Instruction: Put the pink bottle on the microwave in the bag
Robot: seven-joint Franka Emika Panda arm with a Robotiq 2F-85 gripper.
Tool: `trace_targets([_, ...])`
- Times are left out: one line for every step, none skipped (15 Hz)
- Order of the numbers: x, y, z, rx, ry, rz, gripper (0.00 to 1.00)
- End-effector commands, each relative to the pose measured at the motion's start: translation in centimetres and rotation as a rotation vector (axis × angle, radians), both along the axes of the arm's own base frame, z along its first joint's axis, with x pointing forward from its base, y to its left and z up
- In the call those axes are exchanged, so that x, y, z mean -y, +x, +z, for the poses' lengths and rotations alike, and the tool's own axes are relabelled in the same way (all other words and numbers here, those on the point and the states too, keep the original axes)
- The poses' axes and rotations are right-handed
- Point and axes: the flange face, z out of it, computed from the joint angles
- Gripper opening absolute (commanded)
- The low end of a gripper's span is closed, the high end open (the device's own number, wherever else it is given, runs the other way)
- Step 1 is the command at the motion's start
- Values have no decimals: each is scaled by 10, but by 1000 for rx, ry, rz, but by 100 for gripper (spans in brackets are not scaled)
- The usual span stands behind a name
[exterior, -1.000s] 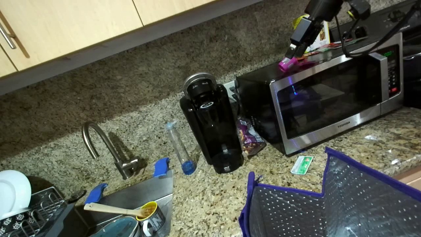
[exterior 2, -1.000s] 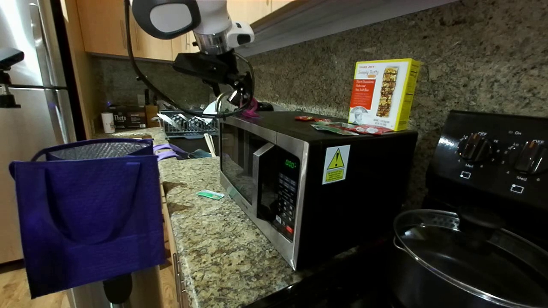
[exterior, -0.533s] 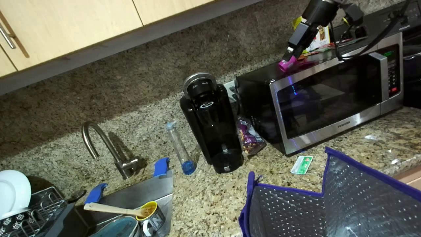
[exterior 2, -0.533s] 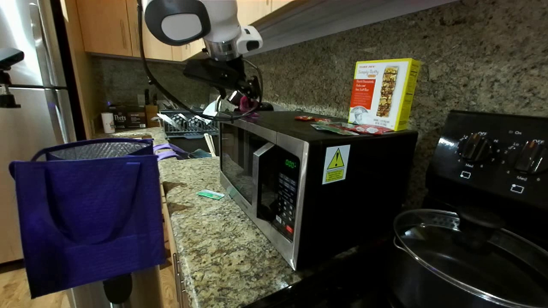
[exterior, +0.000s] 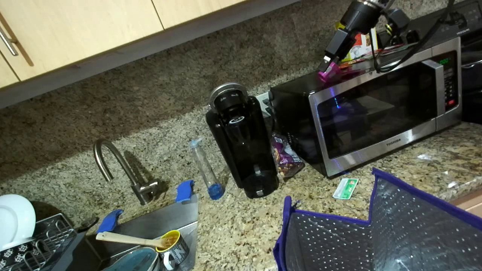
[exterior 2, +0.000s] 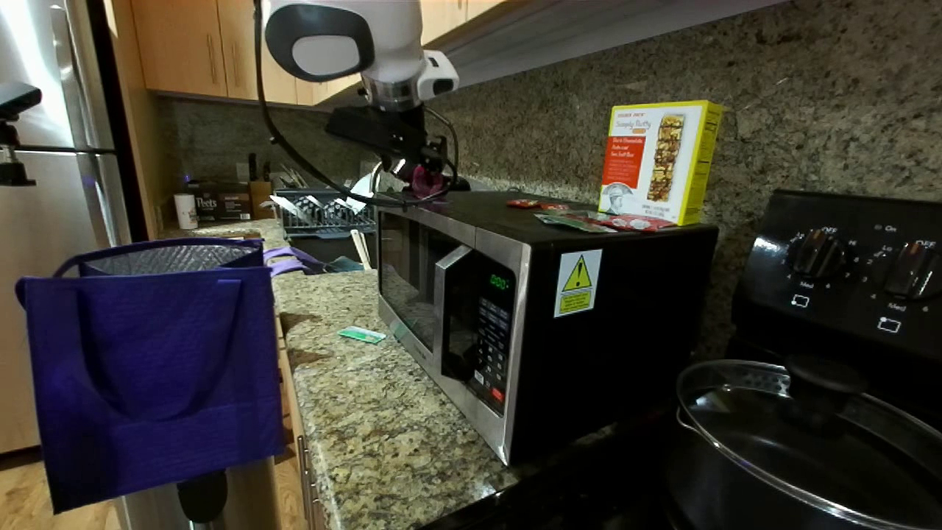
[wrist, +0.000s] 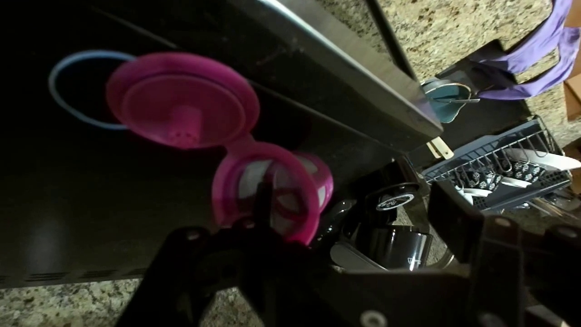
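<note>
Claw [wrist: 354, 202] hangs spread above the top of the microwave [exterior: 380, 109], its two fingers [wrist: 456, 222] standing well apart. In the wrist view, one finger crosses the open mouth of the pink bottle [wrist: 295, 165]; whether it reaches inside or only passes in front, I cannot tell. The other finger shows off to the side, apart from the bottle.

The bottle is on top of the microwave, near the end beside the coffee maker [exterior: 241, 150]. Its pink lid [wrist: 181, 100] is flipped open and joined to the rim by a hinge, and a thin pale loop [wrist: 52, 81] shows at the lid's edge.

The bag [exterior 2: 154, 331] is upright with its top open, along the outer side of the counter [exterior 2: 383, 412], well apart from the bottle. Its silvery lining shows in both exterior views.

At the opposite end of the microwave top, a yellow box [exterior 2: 662, 158] stands upright, with flat packets [exterior 2: 581, 221] just beside it. A green and white card [exterior: 346, 189] lies on the counter in front of the microwave. A snack pouch [exterior: 286, 156] sits between the coffee maker and the microwave. In an exterior view, a mug [exterior: 175, 246] in the sink [exterior: 162, 216] holds a wooden spoon [exterior: 128, 239].
</note>
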Motion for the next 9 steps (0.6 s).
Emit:
trace_targets([4,6,2,11,31,35,56])
trace_targets([4,6,2,7,32,37,49])
trace_targets([5,5,2,4,32,37,42])
trace_targets([5,5,2,1,33,37,35])
trace_targets([5,5,2,-3,33,37,29])
trace_targets([6,4,2,-11,29,33,22])
trace_targets([5,3,4,-11,25,37,16])
trace_targets([4,0,7,-21,12,32,9])
trace_targets([3,-3,11,-21,-5,28,9])
